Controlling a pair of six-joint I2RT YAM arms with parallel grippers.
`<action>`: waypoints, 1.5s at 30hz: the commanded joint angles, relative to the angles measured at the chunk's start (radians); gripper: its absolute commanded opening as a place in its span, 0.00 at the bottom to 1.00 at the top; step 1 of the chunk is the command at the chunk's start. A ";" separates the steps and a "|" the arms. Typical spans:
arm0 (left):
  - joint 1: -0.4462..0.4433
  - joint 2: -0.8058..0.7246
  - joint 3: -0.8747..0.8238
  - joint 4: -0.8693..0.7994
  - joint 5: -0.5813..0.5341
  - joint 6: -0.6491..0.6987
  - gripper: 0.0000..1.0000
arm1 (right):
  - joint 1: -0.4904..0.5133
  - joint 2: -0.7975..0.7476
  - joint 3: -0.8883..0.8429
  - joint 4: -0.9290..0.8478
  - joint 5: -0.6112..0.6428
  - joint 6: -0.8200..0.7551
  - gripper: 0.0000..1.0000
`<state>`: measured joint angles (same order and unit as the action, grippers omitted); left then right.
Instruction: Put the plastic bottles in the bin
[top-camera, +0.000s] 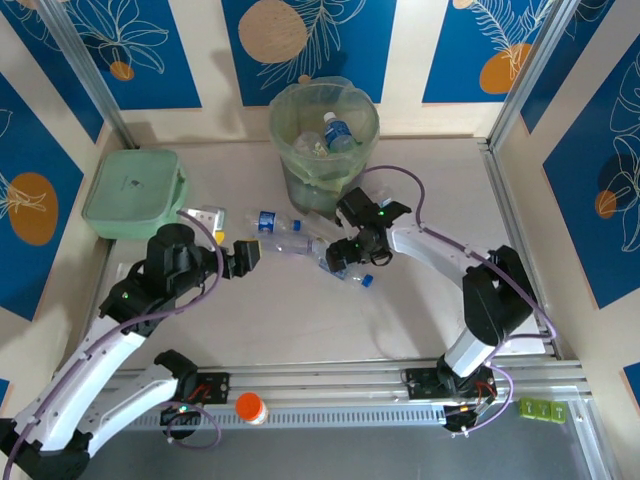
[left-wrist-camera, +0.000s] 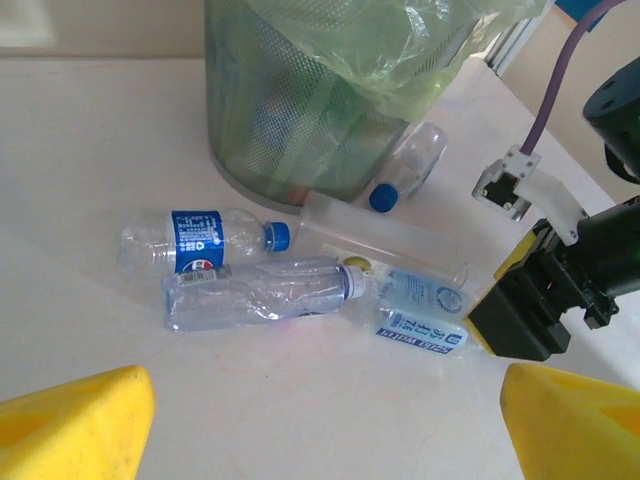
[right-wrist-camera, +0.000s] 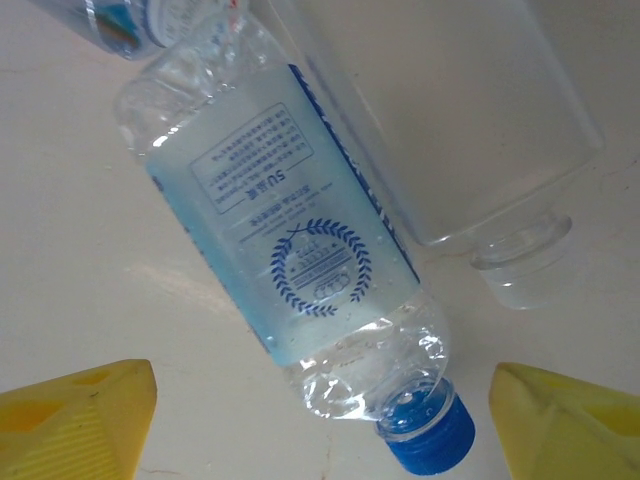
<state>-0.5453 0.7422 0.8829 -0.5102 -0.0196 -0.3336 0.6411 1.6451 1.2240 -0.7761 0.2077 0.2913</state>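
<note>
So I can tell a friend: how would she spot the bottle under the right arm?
Find the tall green-lined bin at the back. Among the bottles lying before it, take the bottle below the right arm's open yellow fingers. Unlike its neighbours, it wears a pale blue label with a wreath emblem.

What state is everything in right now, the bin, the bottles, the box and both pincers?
bin: upright, bag-lined
bottle in bin: capped
blue-labelled bottle: lying, capped
crumpled bottle: lying, dented, capped
pale-blue bottle: lying, capped
square bottle: lying, uncapped
mint-green box: lid shut
left pincer: open
right pincer: open, hovering above the pale-blue bottle
</note>
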 joint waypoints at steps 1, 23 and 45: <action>0.001 -0.028 -0.007 0.038 -0.014 0.028 0.89 | 0.031 0.039 0.062 -0.064 0.084 -0.031 0.89; -0.038 -0.055 -0.016 0.033 -0.051 0.055 0.91 | 0.109 0.229 0.147 -0.062 0.095 -0.104 0.84; -0.038 -0.037 -0.016 0.035 -0.071 0.064 0.91 | 0.153 0.215 0.104 -0.013 0.134 -0.110 0.53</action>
<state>-0.5747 0.7036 0.8749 -0.5022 -0.0696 -0.2859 0.7753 1.9194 1.3487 -0.7864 0.3298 0.1825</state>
